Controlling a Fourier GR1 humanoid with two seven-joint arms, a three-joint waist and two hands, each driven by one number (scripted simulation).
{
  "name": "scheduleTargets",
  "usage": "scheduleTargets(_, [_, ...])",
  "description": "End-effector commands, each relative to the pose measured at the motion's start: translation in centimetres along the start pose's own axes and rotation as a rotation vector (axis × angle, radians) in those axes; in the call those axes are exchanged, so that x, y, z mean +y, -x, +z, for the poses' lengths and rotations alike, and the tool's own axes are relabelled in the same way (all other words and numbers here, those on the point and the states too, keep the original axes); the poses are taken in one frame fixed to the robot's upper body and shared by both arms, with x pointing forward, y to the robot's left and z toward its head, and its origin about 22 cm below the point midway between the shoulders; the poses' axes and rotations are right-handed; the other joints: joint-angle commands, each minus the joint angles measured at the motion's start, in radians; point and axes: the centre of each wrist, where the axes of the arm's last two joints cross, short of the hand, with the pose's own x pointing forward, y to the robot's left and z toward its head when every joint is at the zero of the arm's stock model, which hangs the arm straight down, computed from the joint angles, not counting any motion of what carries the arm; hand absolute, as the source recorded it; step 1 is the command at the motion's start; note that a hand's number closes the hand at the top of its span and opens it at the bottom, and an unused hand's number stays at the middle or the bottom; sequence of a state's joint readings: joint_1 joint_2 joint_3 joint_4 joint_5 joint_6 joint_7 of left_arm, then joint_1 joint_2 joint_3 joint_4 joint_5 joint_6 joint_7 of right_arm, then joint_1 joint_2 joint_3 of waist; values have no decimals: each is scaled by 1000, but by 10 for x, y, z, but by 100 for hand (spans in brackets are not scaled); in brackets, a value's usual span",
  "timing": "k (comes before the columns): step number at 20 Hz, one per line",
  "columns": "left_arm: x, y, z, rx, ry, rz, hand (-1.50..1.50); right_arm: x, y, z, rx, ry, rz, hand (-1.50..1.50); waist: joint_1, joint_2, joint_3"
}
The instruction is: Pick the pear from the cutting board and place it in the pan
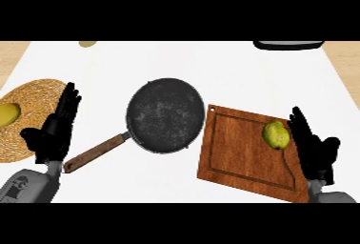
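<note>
- The pear (pixel 276 134) lies on the wooden cutting board (pixel 239 157), toward its right edge, just beside the right hand (pixel 313 147) — a spot that, by the look of it, suits a short sideways reach from that hand.
- The right hand stands at the board's right edge with its fingers straight and pointing up the view; it holds nothing, and whether it touches the pear cannot be told.
- The left hand (pixel 56 131) rests open at the view's left, fingers up, over the edge of a woven straw mat (pixel 28 95); it holds nothing and seems to have no part in the pick.
- The black frying pan (pixel 166 116) sits just left of the board, its rim close to the board's upper left corner, and its wooden handle (pixel 95 153) points down toward the left hand — so the carry from board to pan should be brief.
- Count: one pear, one cutting board, one pan, one mat, two hands.
- One yellowish fruit (pixel 8 114) lies on the mat at the left edge; one small yellowish object (pixel 88 44) and one dark object (pixel 288 45) show at the counter's far side, too cut off to name.
</note>
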State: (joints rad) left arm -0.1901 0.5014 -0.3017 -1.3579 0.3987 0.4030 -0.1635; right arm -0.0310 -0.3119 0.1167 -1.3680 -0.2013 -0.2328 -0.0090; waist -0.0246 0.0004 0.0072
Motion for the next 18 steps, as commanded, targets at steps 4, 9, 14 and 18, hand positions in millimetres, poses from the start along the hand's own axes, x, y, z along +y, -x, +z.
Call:
scheduleTargets(4, [38,25,10,201,-87,-145,0,-3,-52,-20,-342,-54,-552,-150,8,-7,3])
scheduleTargets(9, [57,36,17,297,-105,-205,0,-103,-18,-5,-178,249,183,150,18,39,-18])
scheduleTargets(14, [73,30,13,383,-115,-216,0,-43,28,4,-216,598,-915,-150,-5,-1,-1])
scheduleTargets(18, [67,23,14,382,-80,-229,0,-75,53,20,-314,490,-807,-150,24,-1,-6])
